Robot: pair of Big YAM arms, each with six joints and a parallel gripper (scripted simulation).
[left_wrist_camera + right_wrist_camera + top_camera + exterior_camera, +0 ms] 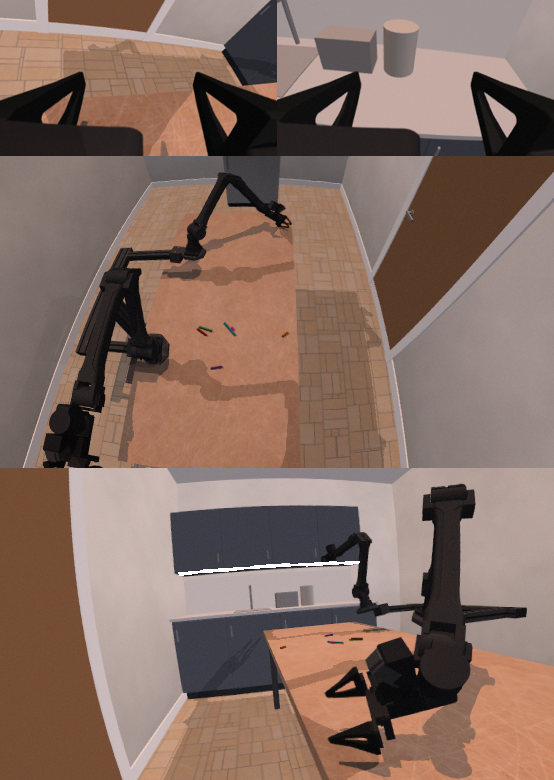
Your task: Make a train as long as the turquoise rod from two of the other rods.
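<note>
No train made; orange rod [285, 334] [283, 647] at three o'clock, purple rod [216, 367] [328, 635] at seven from turquoise rod [229, 329] [340, 642], top view; joining remains; left gripper [286, 222] [327, 717] [139, 74], right gripper [76, 462] [325, 559] [416, 74] wide open, empty

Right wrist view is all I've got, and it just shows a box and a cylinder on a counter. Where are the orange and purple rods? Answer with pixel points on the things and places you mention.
Observer: In the top view, both lie on the table, well apart: orange rod [285, 334] [283, 647] near the long edge on the door side, purple rod [216, 367] [328, 635] farther in.
Operator: And the turquoise one I'm matching?
Observer: The turquoise rod [227, 326] [339, 643] lies between the orange rod and the red and green pair [205, 329], with the magenta rod [232, 328] [332, 642] right by its side.
Operator: Is the other arm holding anything?
Observer: No, the left gripper [287, 222] [328, 717] [139, 78] is open, with no rod between its fingers.
</note>
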